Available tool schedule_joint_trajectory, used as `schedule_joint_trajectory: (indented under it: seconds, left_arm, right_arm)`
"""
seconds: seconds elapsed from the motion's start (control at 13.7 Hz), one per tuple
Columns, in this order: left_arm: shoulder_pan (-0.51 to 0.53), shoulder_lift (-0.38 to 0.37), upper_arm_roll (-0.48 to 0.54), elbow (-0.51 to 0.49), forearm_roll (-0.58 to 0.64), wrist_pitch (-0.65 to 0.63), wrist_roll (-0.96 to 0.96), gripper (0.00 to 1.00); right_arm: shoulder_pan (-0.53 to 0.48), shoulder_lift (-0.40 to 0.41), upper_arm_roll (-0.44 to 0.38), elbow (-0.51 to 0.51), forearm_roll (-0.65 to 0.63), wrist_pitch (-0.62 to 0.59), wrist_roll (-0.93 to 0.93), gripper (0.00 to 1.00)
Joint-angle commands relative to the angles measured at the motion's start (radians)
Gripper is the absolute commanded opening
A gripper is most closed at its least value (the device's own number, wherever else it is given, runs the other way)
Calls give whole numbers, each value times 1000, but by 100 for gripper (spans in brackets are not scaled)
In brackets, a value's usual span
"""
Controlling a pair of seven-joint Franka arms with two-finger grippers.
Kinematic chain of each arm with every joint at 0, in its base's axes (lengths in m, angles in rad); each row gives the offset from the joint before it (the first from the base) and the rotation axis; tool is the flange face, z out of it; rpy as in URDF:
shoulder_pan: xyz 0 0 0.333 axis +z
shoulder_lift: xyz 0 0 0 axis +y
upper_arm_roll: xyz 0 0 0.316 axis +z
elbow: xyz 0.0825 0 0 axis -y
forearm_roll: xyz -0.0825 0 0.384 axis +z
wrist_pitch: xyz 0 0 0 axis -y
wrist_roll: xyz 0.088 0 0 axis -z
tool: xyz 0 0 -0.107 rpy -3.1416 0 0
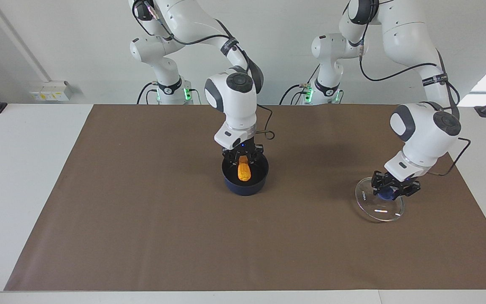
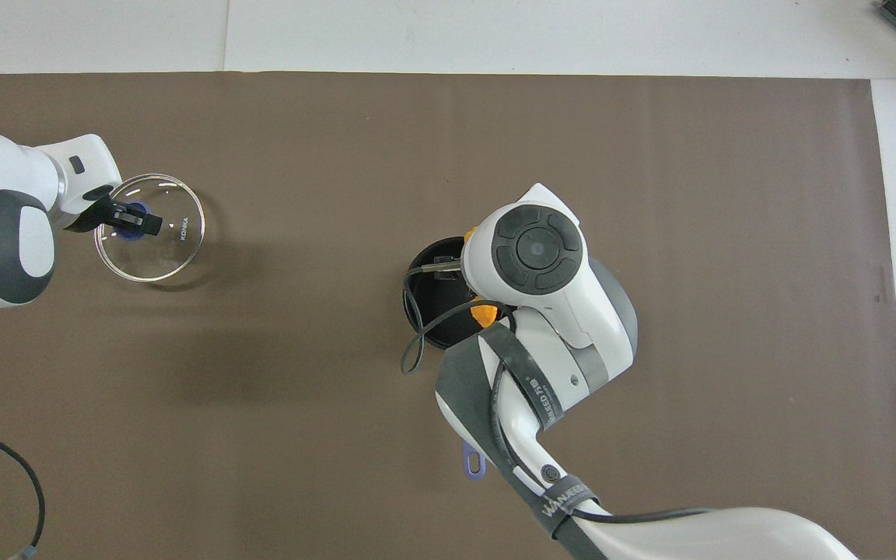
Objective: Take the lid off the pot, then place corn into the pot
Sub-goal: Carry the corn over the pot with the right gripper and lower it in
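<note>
The dark blue pot (image 1: pixel 243 189) stands open at the middle of the brown mat. My right gripper (image 1: pixel 243 155) is just above its rim, shut on the yellow-orange corn (image 1: pixel 244 170), which is held about level across the pot. In the overhead view the right arm covers most of the pot (image 2: pixel 426 305); a bit of the corn (image 2: pixel 483 313) shows. The glass lid (image 1: pixel 378 202) is at the left arm's end of the mat, slightly tilted. My left gripper (image 1: pixel 392 189) is shut on its blue knob (image 1: pixel 385 194). The lid (image 2: pixel 160 249) and left gripper (image 2: pixel 135 222) also show overhead.
The pot's blue handle end (image 2: pixel 474 465) points toward the robots and pokes out from under the right arm. A black cable (image 2: pixel 5 467) hangs in the air from the left arm. White table (image 1: pixel 23 169) borders the mat.
</note>
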Motion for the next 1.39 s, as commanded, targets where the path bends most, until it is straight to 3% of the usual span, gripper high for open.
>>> schedule_joint_trajectory:
  seconds: [0.0,0.44,0.51,0.66,0.73,0.8,0.95,1.1,1.17,1.32]
  left_arm:
    - [10,-6,-5,-22,-22,35,23,0]
    - [-1,-3,-5,-56,-22,66,8,0]
    - [-2,-4,-5,-59,-22,64,6,6]
    - [-5,-8,-5,-61,-22,49,-24,59]
    - [-7,-8,-5,-61,-20,47,-33,90]
    - [-7,-8,-5,-61,-20,47,-32,100]
    - [-8,-8,-5,-59,-20,47,-35,100]
    - [-13,-6,-3,-38,-11,47,-37,100]
    - [-11,-14,-3,-24,-8,47,-37,100]
    - [-13,-41,0,19,12,18,-38,100]
  right_arm:
    - [1,17,0,7,11,13,15,0]
    - [18,23,0,-57,10,51,15,0]
    - [18,24,0,-58,10,56,15,0]
    - [15,26,0,-56,10,59,11,0]
    - [6,32,0,-47,13,62,7,6]
    - [-3,34,0,-36,15,64,4,17]
    - [-19,49,1,-7,13,64,2,23]
    - [-23,52,0,-7,15,97,4,88]
    - [-23,54,0,-7,11,129,1,100]
    - [-20,55,1,-7,13,137,13,100]
